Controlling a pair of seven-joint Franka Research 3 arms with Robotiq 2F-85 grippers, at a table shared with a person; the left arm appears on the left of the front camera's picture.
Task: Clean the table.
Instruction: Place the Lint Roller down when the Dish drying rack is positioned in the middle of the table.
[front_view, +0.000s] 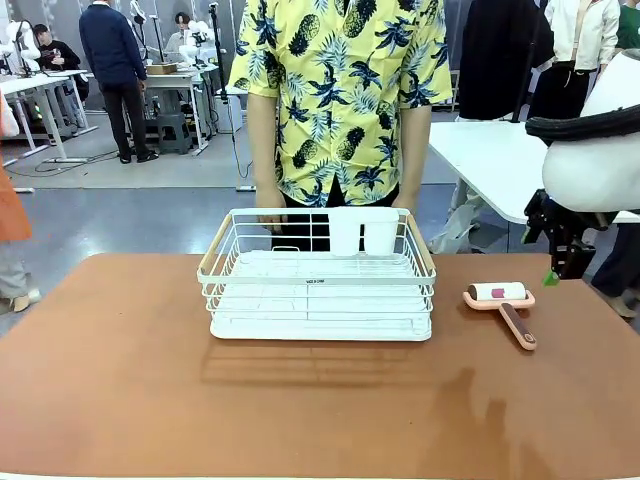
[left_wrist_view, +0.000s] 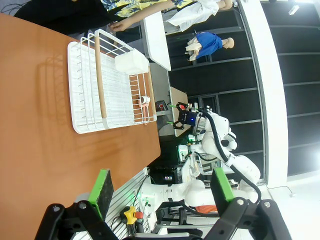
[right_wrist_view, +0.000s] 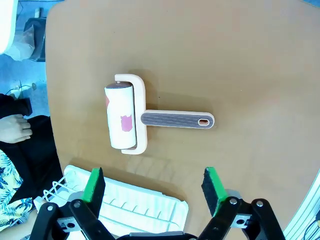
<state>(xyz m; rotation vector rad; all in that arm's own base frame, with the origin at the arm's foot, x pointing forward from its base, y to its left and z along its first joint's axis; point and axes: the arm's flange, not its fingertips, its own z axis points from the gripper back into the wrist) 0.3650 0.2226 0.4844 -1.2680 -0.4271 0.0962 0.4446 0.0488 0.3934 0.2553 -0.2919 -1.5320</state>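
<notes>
The reddish-brown table (front_view: 120, 380) carries a white wire rack (front_view: 318, 290) at its middle and a lint roller (front_view: 500, 298) with a pink handle to the rack's right. My right gripper (right_wrist_view: 152, 185) hangs open above the table, apart from the lint roller (right_wrist_view: 122, 117), which lies flat just beyond its green pads. In the front view the right gripper (front_view: 552, 272) hovers at the table's right edge. My left gripper (left_wrist_view: 160, 187) is open with nothing between its fingers, off the table's (left_wrist_view: 40, 140) side, looking across at the rack (left_wrist_view: 100, 87).
A person in a pineapple-print shirt (front_view: 345, 90) stands at the far side, both hands hanging behind the rack. Two white cups (front_view: 362, 230) sit in the rack's far end. The rack's corner (right_wrist_view: 135, 207) lies well to the left of my right gripper. A white-topped table (front_view: 490, 160) stands behind.
</notes>
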